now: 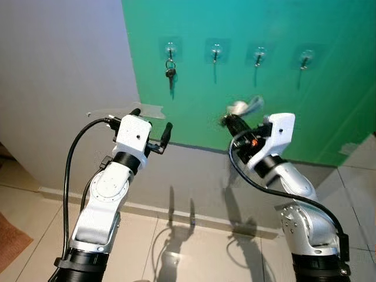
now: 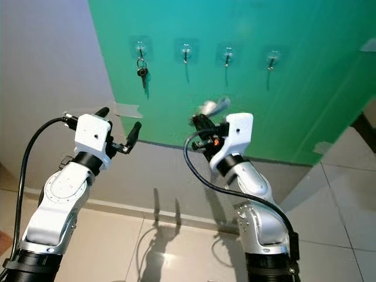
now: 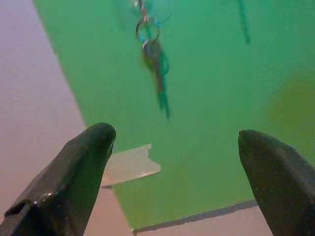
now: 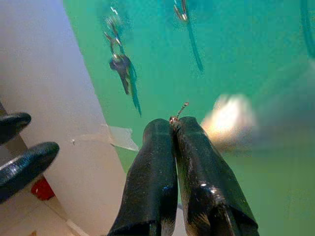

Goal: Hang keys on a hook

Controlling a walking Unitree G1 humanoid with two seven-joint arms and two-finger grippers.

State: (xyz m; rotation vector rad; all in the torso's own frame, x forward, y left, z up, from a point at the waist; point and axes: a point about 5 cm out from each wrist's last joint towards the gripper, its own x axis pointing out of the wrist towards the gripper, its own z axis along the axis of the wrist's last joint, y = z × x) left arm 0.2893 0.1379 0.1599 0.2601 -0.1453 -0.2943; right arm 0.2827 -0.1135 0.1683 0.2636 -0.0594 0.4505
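The right pincer (image 4: 173, 129) was closed, its two fingers pressed together on a small metal link that poked out at the tips; a pale blurred object (image 1: 244, 108) swung beside it, most likely the keys to be hung, though the blur prevented confirmation. It was held raised before the green wall panel (image 1: 329, 88), below and between the second hook (image 1: 215, 53) and third hook (image 1: 259, 56), apart from both. The left pincer (image 1: 154, 130) was spread wide and carried nothing, raised near the panel's left edge by a strip of tape (image 1: 126, 110). One bunch of keys (image 1: 170, 71) already hung from the first hook (image 1: 170, 49); the fourth hook (image 1: 305, 59) was free. In my judgement the step in hand was the lift toward a free hook. To do it well, let the swinging settle, raise the ring above the hook's tip, then lower it on before releasing.
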